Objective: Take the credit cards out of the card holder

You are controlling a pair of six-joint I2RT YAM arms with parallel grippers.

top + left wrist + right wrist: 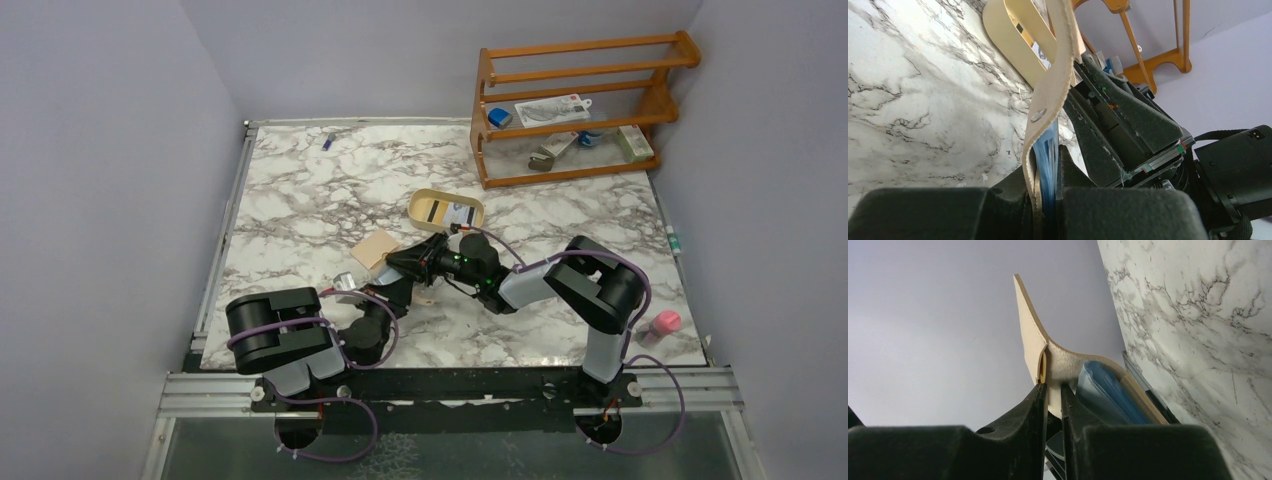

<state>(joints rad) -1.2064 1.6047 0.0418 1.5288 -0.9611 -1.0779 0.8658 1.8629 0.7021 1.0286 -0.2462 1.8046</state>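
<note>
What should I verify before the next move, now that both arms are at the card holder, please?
1. Left jaws shut on the card holder: ok.
2. Holder spread open, credit cards showing: ok.
3. Right jaws on a card: not ok; they pinch a tan flap of the holder, with the blue cards beside them.
4. Cards out of the holder: not ok; they sit in its fold.
5. Cards free to slide out: cannot tell; in the left wrist view, blue card edges run down between the jaws alongside the holder.
6. Number of cards inside: cannot tell.
</note>
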